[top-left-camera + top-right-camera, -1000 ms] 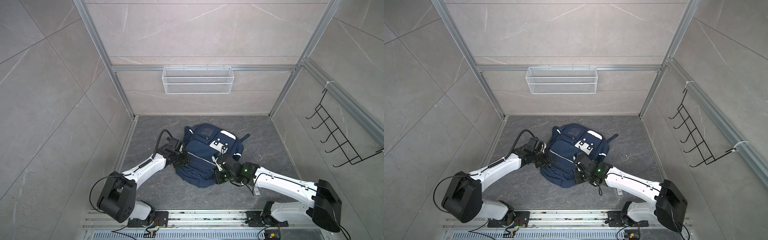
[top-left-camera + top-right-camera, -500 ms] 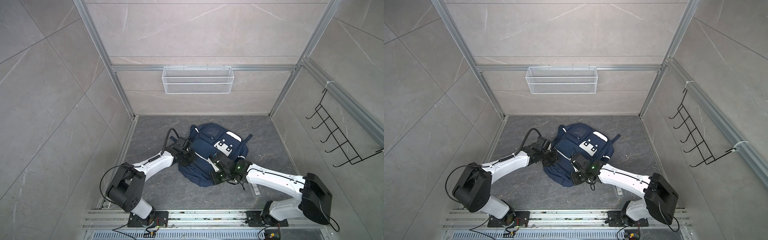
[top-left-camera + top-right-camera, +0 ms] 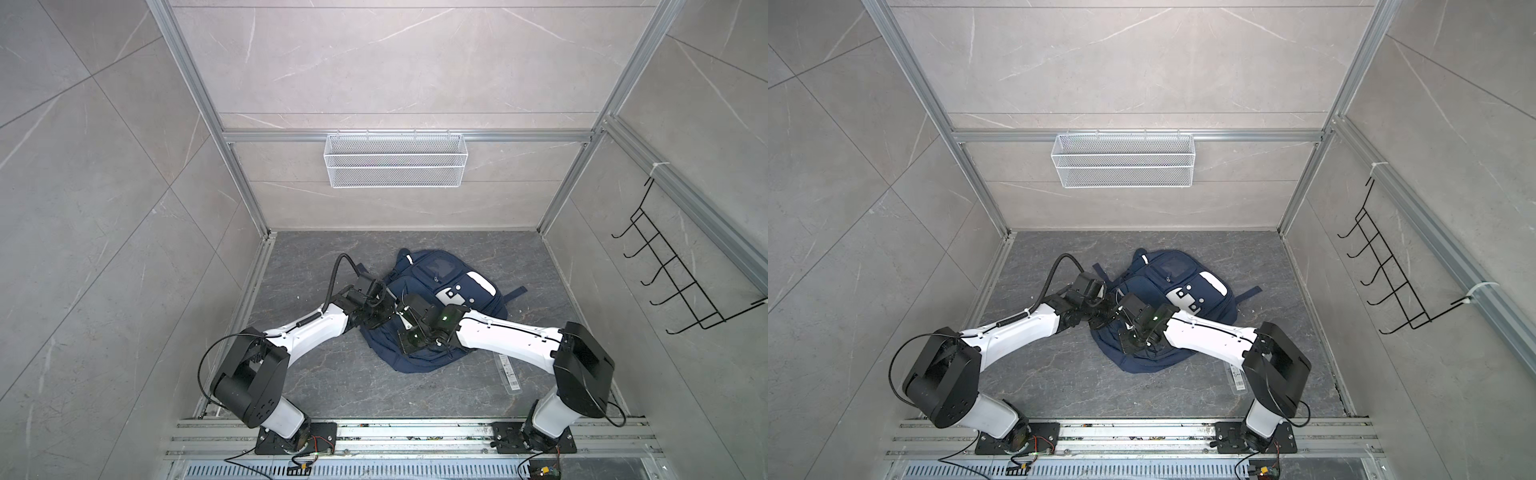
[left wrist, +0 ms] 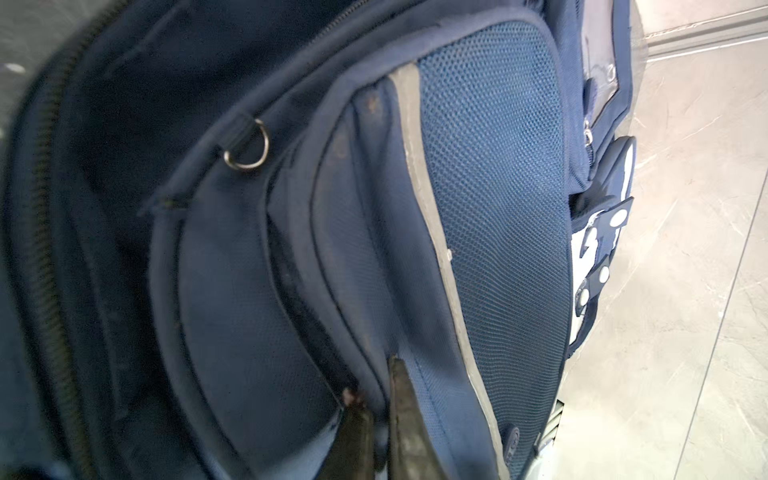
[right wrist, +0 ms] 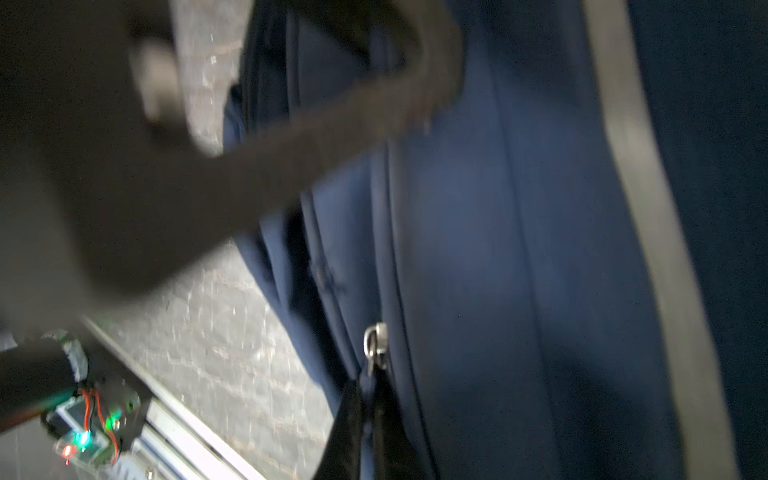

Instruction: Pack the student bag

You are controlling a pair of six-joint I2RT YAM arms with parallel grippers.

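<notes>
Student bag, a big navy-blue fabric backpack with white patches, lies front-up on the grey marbled floor. It sits just past centre toward 12 o'clock, and you get the same in both top views. Your two white-and-black arms meet over its 9 o'clock edge.

White wire-mesh basket hangs on the back wall at 12 o'clock. Black wire hook rack is on the side wall at 3 o'clock. Clear flat plastic strip lies on the floor at 5 o'clock of the bag, near it and partly under your right arm.

Your left gripper has its fingers pressed together, pinching a ridge of bag fabric beside a pocket zip, near the silver reflective stripe. Small silver D-ring sits on a fabric loop further along that panel.

Your right gripper has its fingers pressed together on the dark zip pull, which hangs from the small silver zip slider. Right wrist view is blurred, so I can't tell which pocket that zip belongs to.
</notes>
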